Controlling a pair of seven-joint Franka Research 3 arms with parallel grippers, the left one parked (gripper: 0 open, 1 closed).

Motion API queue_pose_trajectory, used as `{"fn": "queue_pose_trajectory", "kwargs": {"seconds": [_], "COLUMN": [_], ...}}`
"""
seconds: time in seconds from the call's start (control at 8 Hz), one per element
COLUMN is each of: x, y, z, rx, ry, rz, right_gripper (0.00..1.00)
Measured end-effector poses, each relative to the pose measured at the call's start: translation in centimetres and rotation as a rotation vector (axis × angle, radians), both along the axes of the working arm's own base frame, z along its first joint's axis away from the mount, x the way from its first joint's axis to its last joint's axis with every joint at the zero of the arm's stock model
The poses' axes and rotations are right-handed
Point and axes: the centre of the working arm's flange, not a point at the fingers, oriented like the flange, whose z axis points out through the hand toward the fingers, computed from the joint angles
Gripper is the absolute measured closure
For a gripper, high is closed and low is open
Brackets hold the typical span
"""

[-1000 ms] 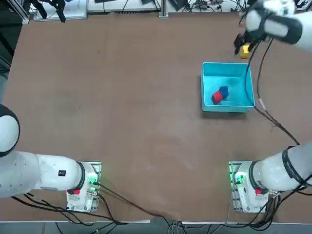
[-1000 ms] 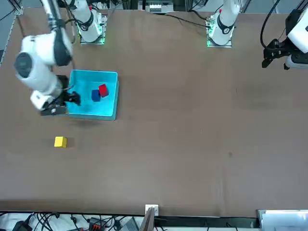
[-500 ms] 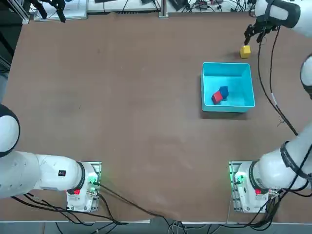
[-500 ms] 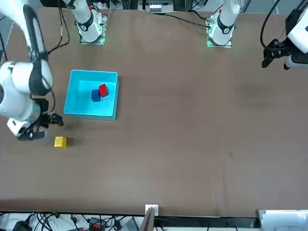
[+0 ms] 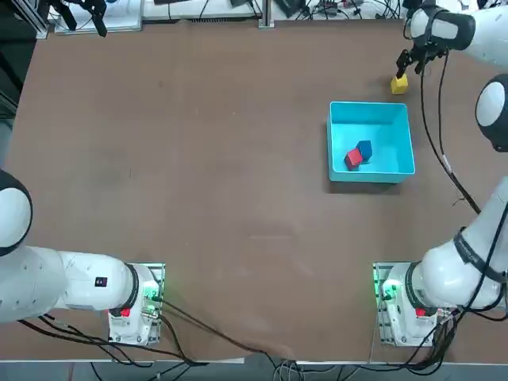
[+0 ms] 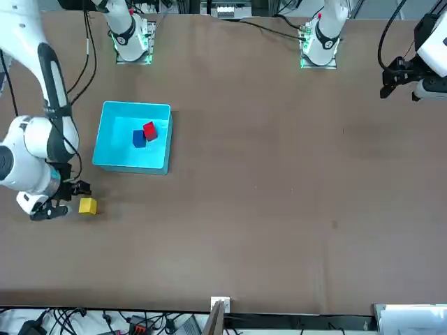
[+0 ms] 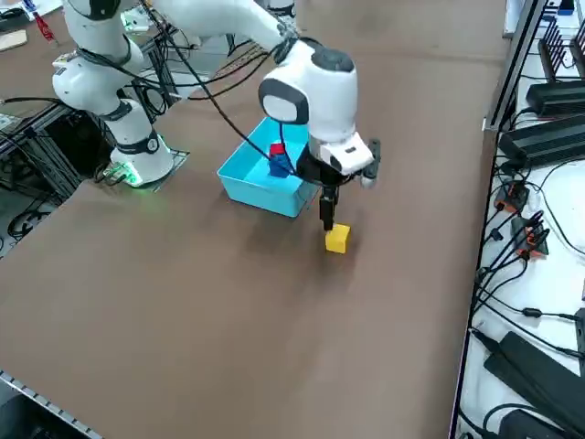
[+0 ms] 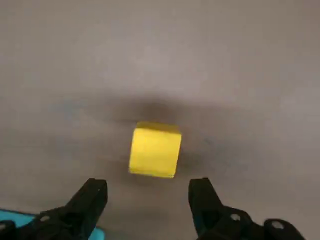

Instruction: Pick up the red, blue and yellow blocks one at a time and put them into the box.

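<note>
Since a second ago my right gripper [image 8: 149, 192] has swung off the box [image 5: 371, 111] and out past its far wall, and it now hangs low over the yellow block [image 8: 155, 149]. Its fingers [image 8: 89, 202] stand wide apart and hold nothing; I see the yellow block on the table [image 5: 198, 159] just ahead of them, untouched. That block sits just outside the box's far right corner. Inside the box, the red block [image 5: 353, 159] and blue block [image 5: 364, 148] lie touching.
</note>
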Motion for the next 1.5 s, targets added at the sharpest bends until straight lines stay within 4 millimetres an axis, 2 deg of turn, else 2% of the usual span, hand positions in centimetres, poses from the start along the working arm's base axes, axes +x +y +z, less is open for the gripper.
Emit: {"fn": "queue_pose_trajectory", "kwargs": {"seconds": [0.25, 0.88, 1.12, 1.38, 1.5], "x": [0.3, 0.5, 0.4, 0.4, 0.7], "y": [-0.7, -0.1, -0.1, -0.1, -0.2], "z": [-1.5, -4.8, -5.5, -6.2, -6.2], "rx": [0.012, 0.038, 0.038, 0.037, 0.036], "ry": [-0.029, -0.027, -0.023, -0.027, -0.036], "rz": [-0.005, -0.011, -0.011, -0.011, -0.011], "right_gripper": [0.00, 0.00, 0.00, 0.05, 0.15]}}
